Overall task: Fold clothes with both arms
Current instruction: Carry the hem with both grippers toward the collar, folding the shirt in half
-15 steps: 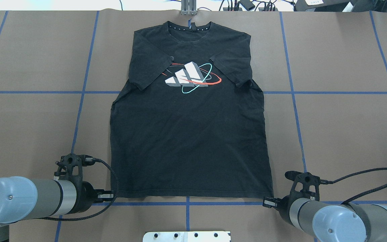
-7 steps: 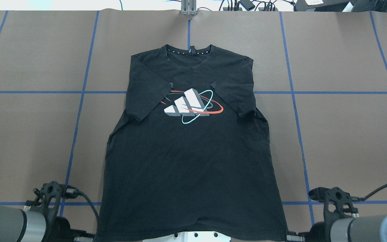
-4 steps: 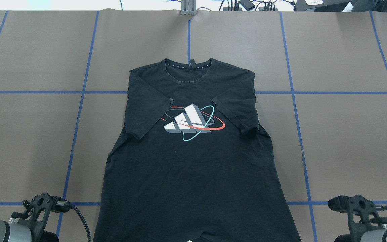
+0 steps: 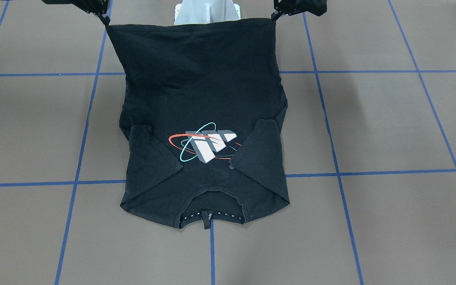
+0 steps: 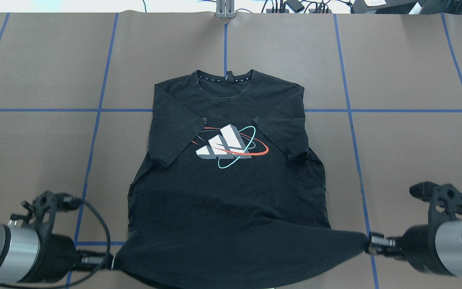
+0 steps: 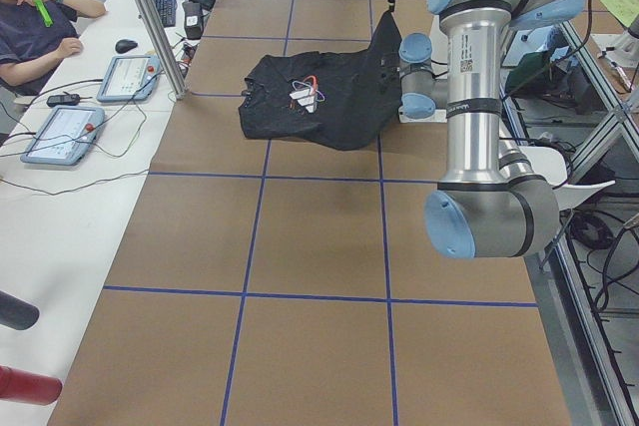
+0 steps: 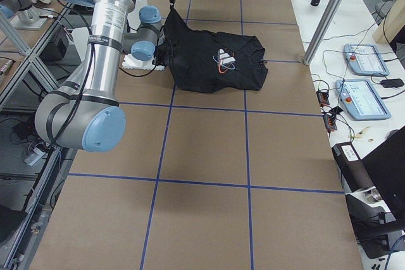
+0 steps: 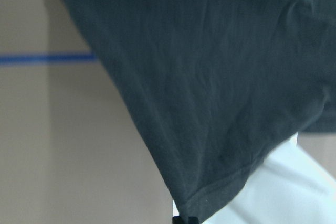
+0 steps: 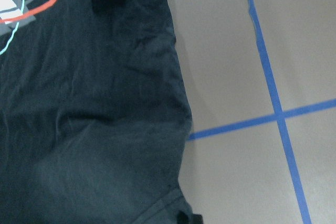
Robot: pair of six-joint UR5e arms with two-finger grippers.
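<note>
Black T-shirt (image 5: 227, 192) has its bottom corners pinched tight by left claw (image 5: 111, 261) and right claw (image 5: 369, 245), lifted for folding over.

The silver-grey tubular left arm (image 6: 477, 97) and its twin, the right arm (image 7: 101, 42), are thick jointed metal tubes with rounded light-blue joint caps (image 6: 449, 226) and a small printed label (image 6: 466, 64) on the upright tube. At each wrist a black camera bracket (image 5: 46, 204) takes a braided black cable (image 5: 103, 220), and short silver-tipped fingers (image 5: 379, 241) jut from a black housing.
</note>
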